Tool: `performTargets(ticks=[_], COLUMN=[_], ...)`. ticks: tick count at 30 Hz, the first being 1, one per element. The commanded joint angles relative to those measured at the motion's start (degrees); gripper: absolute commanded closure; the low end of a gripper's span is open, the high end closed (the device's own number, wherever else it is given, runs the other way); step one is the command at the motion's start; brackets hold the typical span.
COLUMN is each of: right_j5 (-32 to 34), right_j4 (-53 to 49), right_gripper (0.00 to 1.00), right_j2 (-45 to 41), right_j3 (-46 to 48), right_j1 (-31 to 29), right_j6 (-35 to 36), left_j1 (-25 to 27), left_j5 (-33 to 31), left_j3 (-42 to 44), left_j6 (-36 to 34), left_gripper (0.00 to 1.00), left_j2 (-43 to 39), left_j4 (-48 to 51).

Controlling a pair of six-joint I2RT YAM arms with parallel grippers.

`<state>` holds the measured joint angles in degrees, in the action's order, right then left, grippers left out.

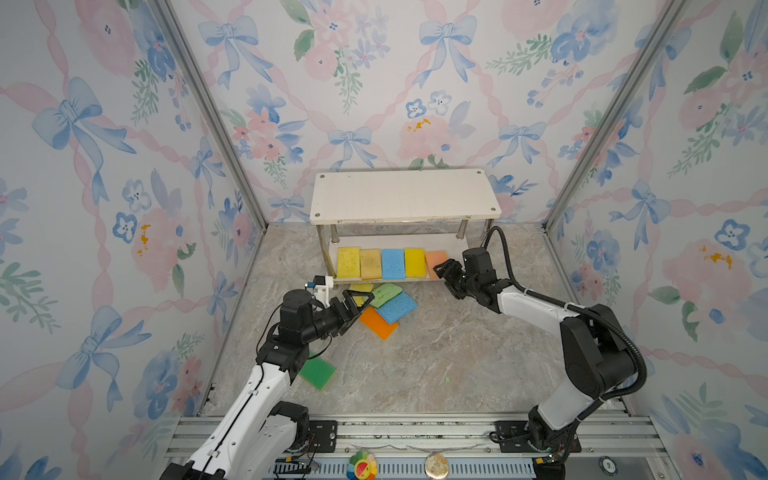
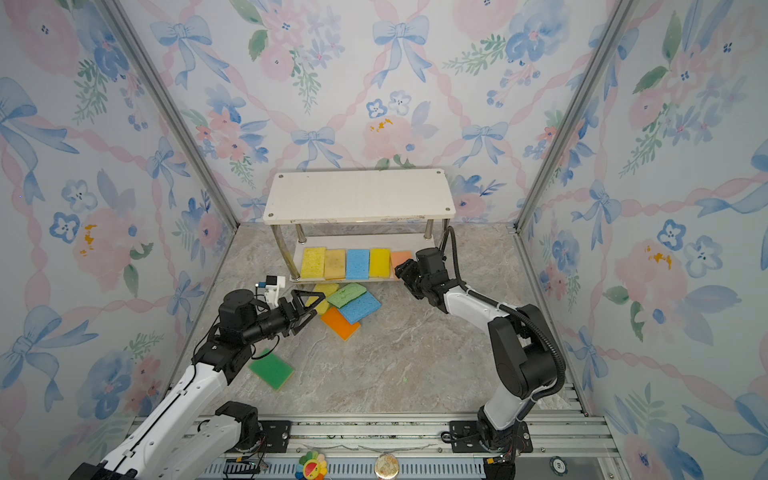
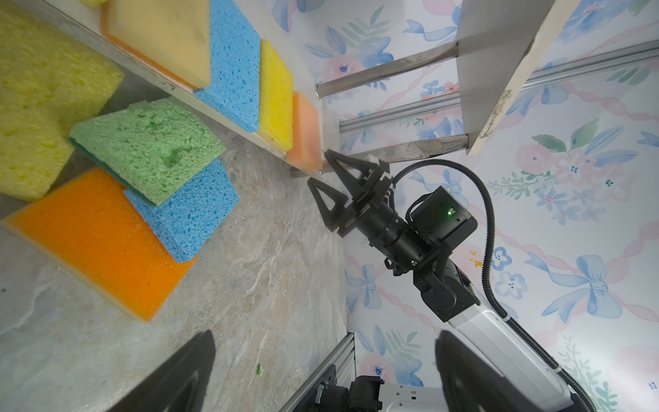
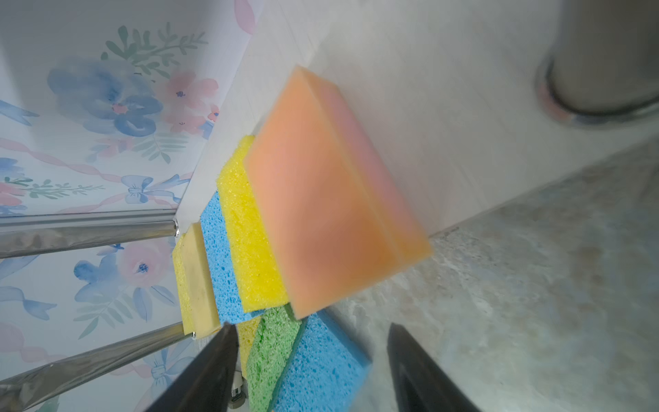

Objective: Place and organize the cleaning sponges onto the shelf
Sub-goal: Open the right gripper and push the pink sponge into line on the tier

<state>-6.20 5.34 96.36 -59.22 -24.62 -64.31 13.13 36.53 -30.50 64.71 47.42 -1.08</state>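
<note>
Left wrist: right gripper (image 3: 318, 166) parted, maybe touching sponge (image 3: 305, 132)

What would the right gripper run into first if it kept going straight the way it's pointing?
Most likely the peach sponge at the end of the row on the shelf's lower board. The open right gripper is aimed at its near end, and the right wrist view shows it straight ahead.
</note>
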Motion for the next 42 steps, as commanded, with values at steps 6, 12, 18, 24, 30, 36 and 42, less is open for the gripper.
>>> performTargets(ticks=[6,12,18,24,30,36,42], right_j5=[1.08,2.04,2.56,1.87,1.53,1.34,1.66], right_j4=[10.05,11.52,12.21,12.68,13.27,11.68,2.60], right_gripper=[0.30,0.29,0.28,0.27,0.27,0.27,0.26], right_j2=[2.40,3.74,3.14,3.64,4.45,2.72,-3.33], right_j3=[0.60,-0.04,0.77,0.77,0.62,0.36,-0.50], right_j1=[-1.35,-2.48,-2.80,-2.87,-3.40,-4.18,-4.47], right_j6=[-1.77,-1.96,-1.78,-1.91,-2.48,-2.50,-0.62], left_j1=[-0.30,-0.30,-0.44,-0.40,-0.38,-0.41,-0.47], left_j5=[1.49,1.88,2.28,2.58,2.41,2.12,1.37], left_j3=[1.54,1.58,1.70,2.19,2.45,2.77,2.73], left_j6=[0.41,0.18,-0.02,0.07,0.02,0.02,-0.81], left_gripper=[0.02,0.02,0.02,0.02,0.02,0.02,0.02], left_j2=[-2.56,-3.33,-4.00,-4.64,-5.82,-6.81,-6.77], left_j4=[0.96,1.93,2.47,2.61,3.44,3.72,3.73])
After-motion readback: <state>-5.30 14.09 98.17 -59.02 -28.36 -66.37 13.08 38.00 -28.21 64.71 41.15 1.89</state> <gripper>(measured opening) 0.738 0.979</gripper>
